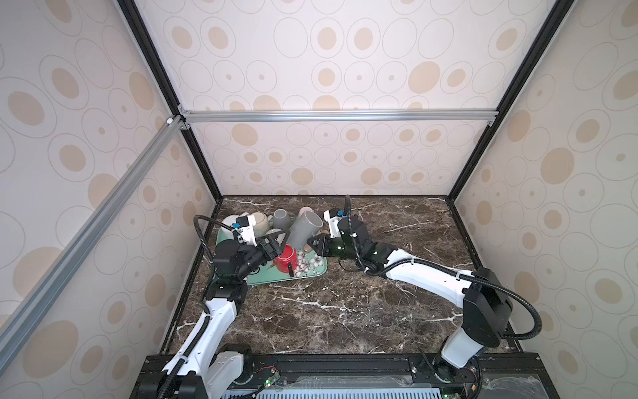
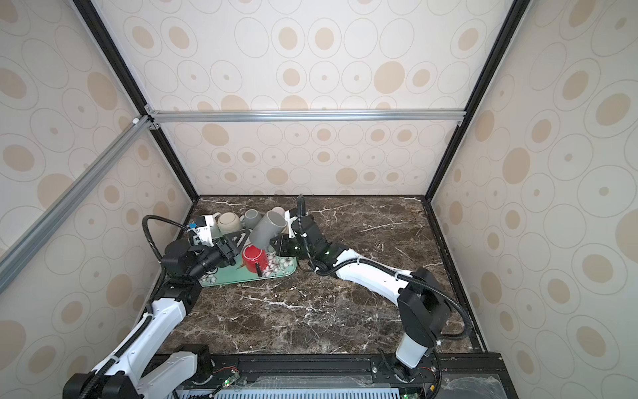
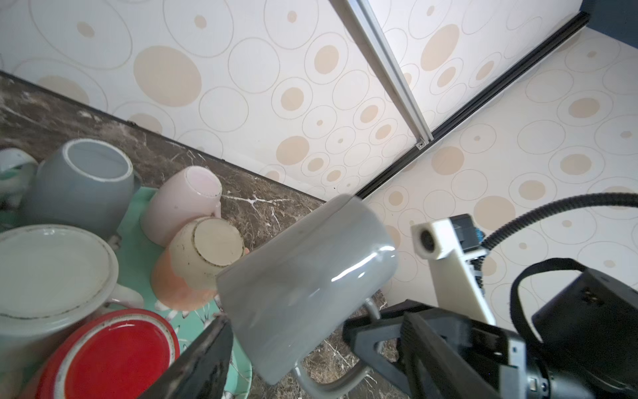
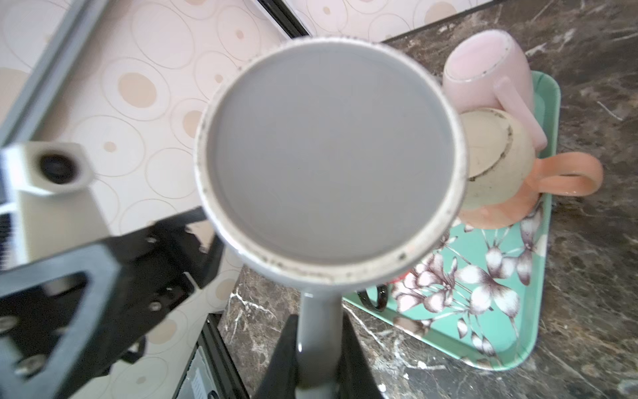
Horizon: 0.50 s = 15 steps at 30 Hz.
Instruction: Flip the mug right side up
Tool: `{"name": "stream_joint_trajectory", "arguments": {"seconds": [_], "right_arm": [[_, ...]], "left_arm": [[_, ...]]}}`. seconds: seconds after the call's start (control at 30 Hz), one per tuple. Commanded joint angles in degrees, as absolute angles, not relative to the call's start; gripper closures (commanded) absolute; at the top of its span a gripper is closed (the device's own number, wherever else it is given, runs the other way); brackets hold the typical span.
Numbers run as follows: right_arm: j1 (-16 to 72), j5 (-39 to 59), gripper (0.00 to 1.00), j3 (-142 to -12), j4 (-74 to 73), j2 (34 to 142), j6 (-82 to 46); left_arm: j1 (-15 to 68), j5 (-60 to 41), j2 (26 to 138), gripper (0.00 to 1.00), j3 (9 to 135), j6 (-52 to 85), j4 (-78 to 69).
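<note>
Marble tabletop [image 1: 345,311] | green tray [image 1: 319,267] set left of centre | grey mug [image 1: 305,229] raised over tray, tilted, base uppermost | handle [image 4: 319,311] clamped by right pincer [image 1: 312,241] | left pincer [image 1: 276,246] spread open beside | rotation should be completed slowly, grip kept firm

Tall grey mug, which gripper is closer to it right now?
Right. The right gripper is shut on the handle of the tall grey mug; the left gripper stands open just beside the mug's body.
</note>
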State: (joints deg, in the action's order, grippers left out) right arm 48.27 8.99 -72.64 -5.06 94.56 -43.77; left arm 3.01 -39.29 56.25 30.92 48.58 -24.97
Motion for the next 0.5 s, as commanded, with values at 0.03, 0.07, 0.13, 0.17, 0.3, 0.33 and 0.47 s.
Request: {"name": "stream_joint_trajectory", "arguments": {"seconds": [0.03,0.07,0.13,0.17,0.3,0.33,0.47], "right_arm": [[47.38,10.48,1.00,-72.45,-14.71,90.00,-45.55],[47.38,10.75,1.00,-72.38,-14.98,90.10,-45.98],[47.35,11.48,1.00,-72.26,-15.68,90.26,-46.55],[47.33,11.76,1.00,-72.40,-15.98,90.45,-46.75],[47.28,13.05,1.00,-72.99,-16.70,91.16,-47.11],[47.20,13.35,1.00,-73.25,-16.70,91.27,-47.15],[47.14,14.55,1.00,-73.56,-17.14,91.93,-48.22]], "left_arm": [[3.01,-41.81,57.77,0.23,28.28,57.28,-36.21],[3.03,-42.27,58.37,0.23,28.14,57.60,-37.40],[3.07,-44.16,60.12,0.24,28.17,58.72,-39.66],[3.05,-45.46,61.31,0.26,28.08,59.87,-41.82],[3.07,-48.81,64.60,0.33,27.25,65.48,-52.89],[3.18,-49.56,65.21,0.33,27.43,66.51,-55.06],[3.18,-52.80,67.24,0.35,29.03,70.10,-61.77]]}}
